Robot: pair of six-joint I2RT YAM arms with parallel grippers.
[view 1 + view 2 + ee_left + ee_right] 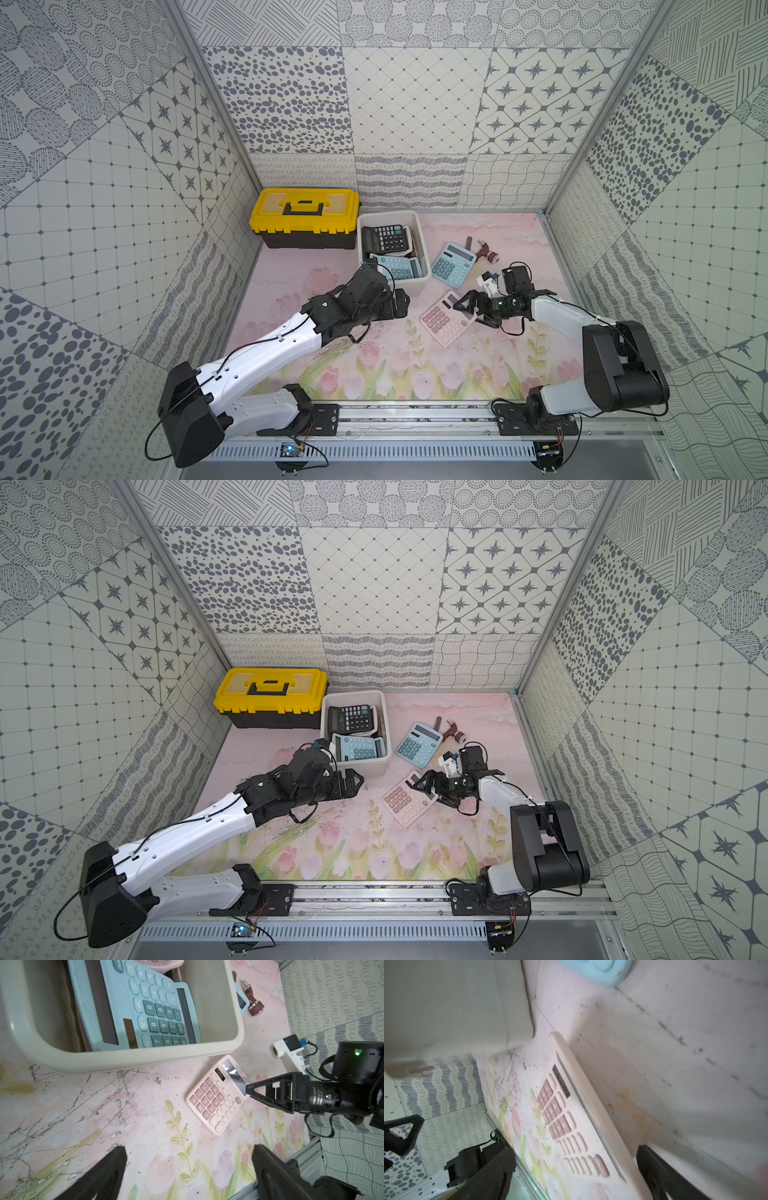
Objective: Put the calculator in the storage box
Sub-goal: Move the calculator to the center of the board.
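Pink calculator (pixel 445 319) lies flat, keys up, on the tabletop (pixel 374 357). It is outside the storage box (pixel 388 213), near the box's front right corner but apart from it.

Right claw (pixel 464 312) is low at the calculator's display end, fingers (pixel 500 1167) spread wide. The right wrist view shows that end lying between them. In the left wrist view one fingertip overlaps the display corner; cannot tell whether it touches. Nothing gripped.

Left claw (pixel 402 305) hovers over bare tabletop just in front of the box, left of the pink calculator. Fingers wide apart, empty.

Inside the box: black calculator (pixel 383 238) at the back, blue calculators (pixel 395 268) overlapping at the front.

Another blue calculator (pixel 453 264) lies on the tabletop right of the box, with a small brown tool (pixel 484 249) behind it. Yellow-lidded toolbox (pixel 305 216) stands left of the box, lid down.
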